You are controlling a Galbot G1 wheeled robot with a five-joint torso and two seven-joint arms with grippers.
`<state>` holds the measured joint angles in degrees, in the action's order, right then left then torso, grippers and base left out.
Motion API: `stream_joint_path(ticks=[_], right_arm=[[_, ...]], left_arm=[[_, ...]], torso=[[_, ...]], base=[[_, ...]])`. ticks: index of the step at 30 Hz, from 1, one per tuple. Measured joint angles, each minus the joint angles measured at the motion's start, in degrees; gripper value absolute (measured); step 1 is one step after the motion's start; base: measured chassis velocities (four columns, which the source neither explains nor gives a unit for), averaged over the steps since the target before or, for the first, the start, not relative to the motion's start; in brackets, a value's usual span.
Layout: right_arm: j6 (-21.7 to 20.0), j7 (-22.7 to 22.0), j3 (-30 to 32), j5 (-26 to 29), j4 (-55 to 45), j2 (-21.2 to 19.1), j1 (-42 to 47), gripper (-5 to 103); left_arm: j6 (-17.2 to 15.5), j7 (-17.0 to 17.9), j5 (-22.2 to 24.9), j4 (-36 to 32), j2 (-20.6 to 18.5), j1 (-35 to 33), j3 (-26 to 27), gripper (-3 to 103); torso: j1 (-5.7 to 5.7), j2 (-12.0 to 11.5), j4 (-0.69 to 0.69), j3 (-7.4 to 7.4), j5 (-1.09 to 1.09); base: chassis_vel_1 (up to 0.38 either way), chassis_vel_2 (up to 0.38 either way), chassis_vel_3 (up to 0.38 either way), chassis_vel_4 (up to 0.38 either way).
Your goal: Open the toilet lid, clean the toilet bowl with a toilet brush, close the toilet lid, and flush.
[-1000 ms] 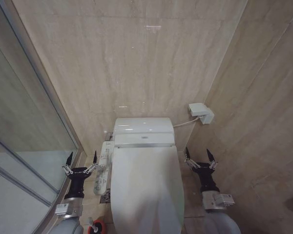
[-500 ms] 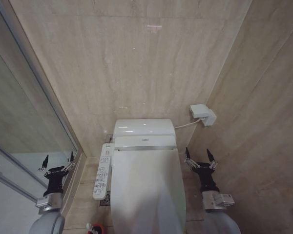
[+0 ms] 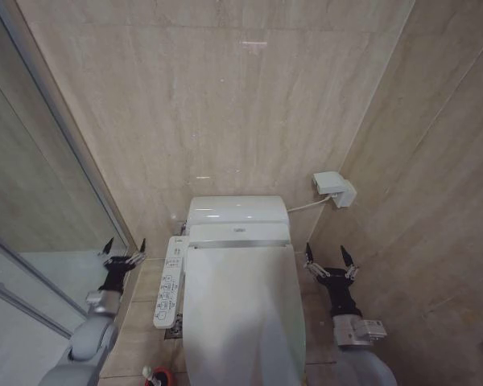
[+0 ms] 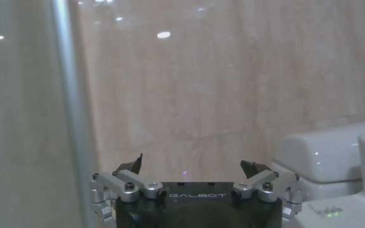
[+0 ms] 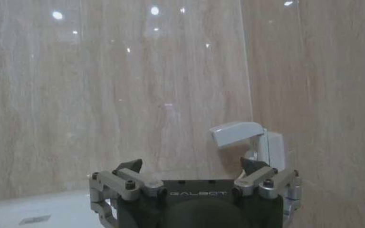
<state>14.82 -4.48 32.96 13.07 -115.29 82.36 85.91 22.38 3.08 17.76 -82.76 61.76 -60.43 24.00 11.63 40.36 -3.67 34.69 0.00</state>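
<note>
Lid lies shut over the toilet between both arms. Left gripper hangs spread beside the button panel, right gripper spread, idle opposite. Best to hook a finger under the front edge, then lift slowly.

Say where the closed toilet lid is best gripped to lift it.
Probably the toilet lid at its side or front edge, away from the hinge at the tank end, lifting upward. It lies flat and shut; the open right gripper hovers beside its right edge, the open left gripper farther off.
</note>
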Motion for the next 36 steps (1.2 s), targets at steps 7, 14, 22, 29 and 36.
stream_joint_path(ticks=[7, 14, 22, 29, 36], right_arm=[[0.0, 0.0, 0.0, 0.0, 0.0, 0.0, 0.0, 100], [0.0, 0.0, 0.0, 0.0, 0.0, 0.0, 0.0, 100], [0.0, 0.0, 0.0, 0.0, 0.0, 0.0, 0.0, 100], [0.0, 0.0, 0.0, 0.0, 0.0, 0.0, 0.0, 100], [0.0, 0.0, 0.0, 0.0, 0.0, 0.0, 0.0, 100]], left_arm=[[0.93, -1.19, -0.31, 5.13, -2.7, 6.39, -5.72, 100], [3.07, -2.97, -1.47, 11.56, -4.8, 11.32, -10.02, 101], [6.01, -7.7, -5.05, 18.24, -5.38, 14.62, -11.1, 82], [9.14, -10.65, -9.17, 23.03, -4.58, 17.07, -12.73, 54], [11.76, -11.26, -13.6, 26.96, -3.09, 20.08, -14.41, 27]], torso=[[0.0, 0.0, 0.0, 0.0, 0.0], [0.0, 0.0, 0.0, 0.0, 0.0], [0.0, 0.0, 0.01, 0.0, 0.0], [0.01, 0.0, 0.0, 0.0, 0.0], [0.0, 0.0, 0.0, -0.01, 0.0]], base=[[0.0, 0.0, 0.0, 0.0], [0.0, 0.0, 0.0, 0.0], [0.0, 0.0, 0.0, 0.0], [0.0, 0.0, 0.0, 0.0], [0.0, 0.0, 0.0, 0.0]])
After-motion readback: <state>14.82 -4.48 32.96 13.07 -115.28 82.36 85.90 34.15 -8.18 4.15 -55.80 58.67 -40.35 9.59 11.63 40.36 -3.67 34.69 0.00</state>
